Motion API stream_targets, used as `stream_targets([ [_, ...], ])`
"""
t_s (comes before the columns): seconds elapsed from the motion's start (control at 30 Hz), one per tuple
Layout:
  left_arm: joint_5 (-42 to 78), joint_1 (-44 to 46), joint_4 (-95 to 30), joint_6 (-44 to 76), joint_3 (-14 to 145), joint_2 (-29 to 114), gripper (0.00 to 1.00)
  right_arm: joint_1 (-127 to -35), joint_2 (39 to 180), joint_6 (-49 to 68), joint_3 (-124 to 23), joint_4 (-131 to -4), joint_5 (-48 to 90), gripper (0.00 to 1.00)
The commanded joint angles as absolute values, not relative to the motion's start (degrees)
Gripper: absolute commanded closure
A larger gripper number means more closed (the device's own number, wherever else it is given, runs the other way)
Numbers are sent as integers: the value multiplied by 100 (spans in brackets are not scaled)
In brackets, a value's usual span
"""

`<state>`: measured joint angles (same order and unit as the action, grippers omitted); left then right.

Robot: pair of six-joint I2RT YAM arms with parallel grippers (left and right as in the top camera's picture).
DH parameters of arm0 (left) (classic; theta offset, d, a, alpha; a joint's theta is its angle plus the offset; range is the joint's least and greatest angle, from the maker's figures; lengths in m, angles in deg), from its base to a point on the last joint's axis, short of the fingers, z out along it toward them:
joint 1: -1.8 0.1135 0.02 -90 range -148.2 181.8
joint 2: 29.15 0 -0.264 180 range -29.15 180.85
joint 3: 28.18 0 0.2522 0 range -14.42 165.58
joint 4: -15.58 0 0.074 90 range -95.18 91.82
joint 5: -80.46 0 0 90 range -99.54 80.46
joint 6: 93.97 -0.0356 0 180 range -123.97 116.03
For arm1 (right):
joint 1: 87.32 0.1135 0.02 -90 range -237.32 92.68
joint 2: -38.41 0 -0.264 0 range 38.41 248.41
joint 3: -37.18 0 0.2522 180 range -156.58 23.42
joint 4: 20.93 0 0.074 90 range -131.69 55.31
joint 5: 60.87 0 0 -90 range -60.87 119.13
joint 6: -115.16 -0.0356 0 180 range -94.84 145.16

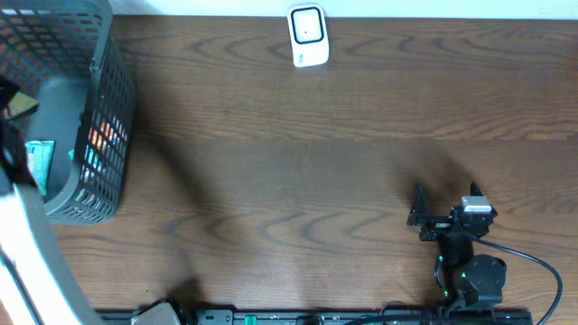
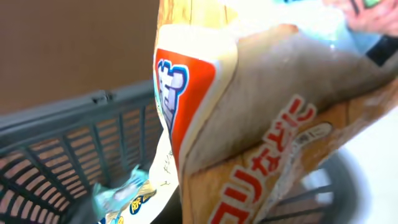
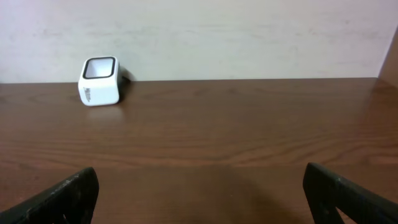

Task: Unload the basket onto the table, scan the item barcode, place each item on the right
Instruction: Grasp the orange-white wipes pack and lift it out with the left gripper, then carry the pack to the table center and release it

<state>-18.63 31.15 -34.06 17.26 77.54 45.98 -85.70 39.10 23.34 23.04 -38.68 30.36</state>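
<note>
At the far left, above the gray basket [image 1: 101, 99], the snack bag [image 2: 261, 118] fills the left wrist view; the left gripper, its fingers hidden, is pressed together on it. A teal packet [image 2: 121, 196] lies in the basket below. The white scanner [image 1: 307, 36] stands well apart at the table's [image 1: 271, 181] far edge, and the right gripper [image 1: 445, 206] is spread wide at the near right.

Right arm [image 1: 462, 257]: black housings, with a rounded joint casing near the counter edge and small green indicator lights [image 1: 463, 273].
Wrist module [image 1: 478, 211]: pale grey, box-shaped.
Cable [image 1: 535, 264]: black, thin, running in a loop from the base.
Right end effector [image 1: 445, 200]: two matte black fingers [image 3: 67, 198], flat-faced and tapering.
Left arm [image 1: 32, 244]: one long pale grey link with black fittings above.
</note>
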Motion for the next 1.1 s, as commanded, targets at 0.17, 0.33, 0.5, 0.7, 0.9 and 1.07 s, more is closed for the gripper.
stream_targets([
  [0.17,21,2070,-3368,2233,7877,3442,92,-8585,3880,2414,2310,-3887,3045,1],
  [0.33,118,713,-3598,2246,7855,3492,93,-8585,3880,2417,2310,-3887,3045,1],
  [0.5,-693,-450,-4341,2356,7848,4117,93,-8585,3880,2417,2310,-3887,3045,1],
  [0.7,-1047,-1456,-4748,3217,7848,5415,93,-8585,3880,2417,2310,-3887,3045,1],
  [0.9,-1213,-2035,-4724,3704,7848,6797,93,-8585,3880,2414,2310,-3887,3045,1],
  [1.07,-1216,-2321,-4525,3881,7848,7793,92,-8585,3880,2417,2310,-3887,3045,1],
])
